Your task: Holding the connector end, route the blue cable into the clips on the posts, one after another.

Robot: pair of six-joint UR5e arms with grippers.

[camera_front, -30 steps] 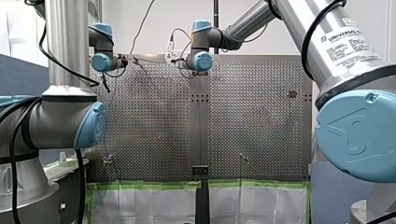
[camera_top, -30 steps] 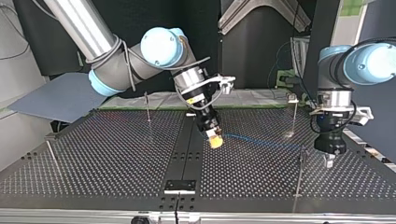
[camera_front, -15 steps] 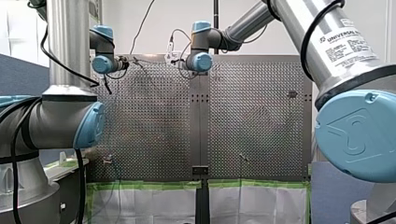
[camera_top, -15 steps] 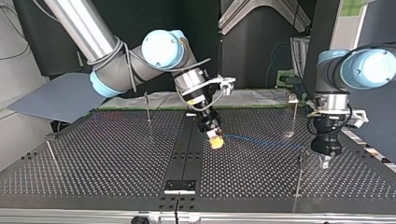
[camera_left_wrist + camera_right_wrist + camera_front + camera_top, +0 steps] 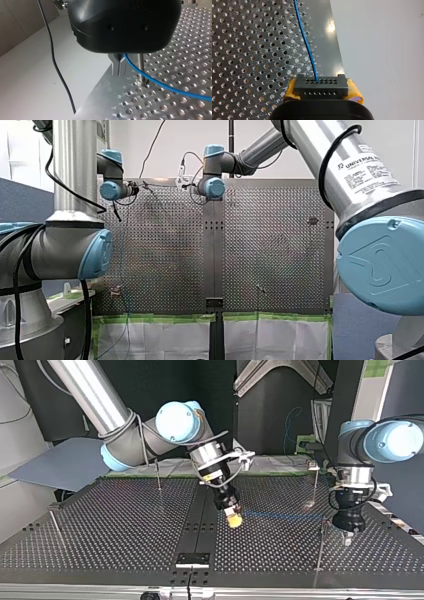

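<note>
My right pincer (image 5: 322, 89) clenches the dark connector (image 5: 320, 83); my left pincer (image 5: 118, 71) seemingly pinches the thin blue cable (image 5: 160, 85)

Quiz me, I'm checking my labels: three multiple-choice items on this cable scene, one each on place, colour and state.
1. The cable runs from the connector toward: A my left gripper; B the grey sheet; C the table's near edge.
2. My right gripper's pads are: A red; B yellow; C green.
3. The connector is: A lying on the table; B in a clip; C clamped by my right gripper.
A, the top view shows the blue line heading there; B, the right wrist view shows them; C, the pads flank it.
</note>
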